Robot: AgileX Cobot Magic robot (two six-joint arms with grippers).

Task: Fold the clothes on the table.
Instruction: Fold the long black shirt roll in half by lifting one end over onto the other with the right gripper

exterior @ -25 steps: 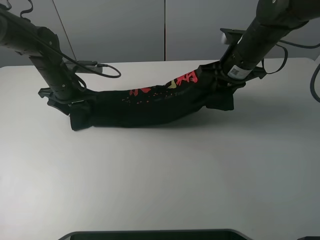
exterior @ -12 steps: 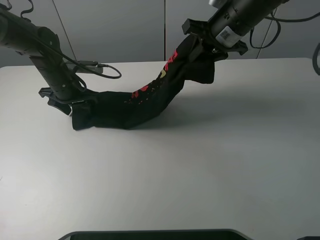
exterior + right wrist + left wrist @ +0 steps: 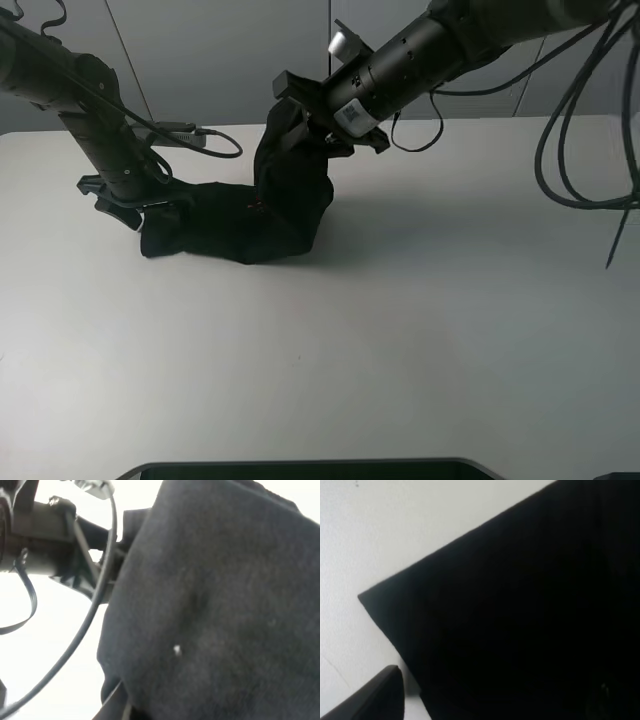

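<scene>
The black T-shirt point(image 3: 240, 225) lies bunched on the white table point(image 3: 400, 330) at centre left. Its print is folded out of sight. My right gripper point(image 3: 292, 125) is shut on the shirt's right end and holds it lifted above the pile, so the cloth hangs down in a fold. My left gripper point(image 3: 145, 208) sits low on the table, shut on the shirt's left end. In the left wrist view black cloth point(image 3: 520, 605) fills most of the frame, with bare table point(image 3: 380, 530) beside its edge. In the right wrist view the cloth point(image 3: 225, 605) hides the fingers.
A black cable point(image 3: 205, 135) loops from the left arm over the table's back left. The right arm's cables point(image 3: 590, 150) hang at the right. A dark edge point(image 3: 300, 470) runs along the table's near side. Grey wall panels stand behind.
My right gripper has lifted the shirt's right end and carried it left, over the rest of the shirt. The printed characters have gone out of sight. The left gripper has stayed in place.
</scene>
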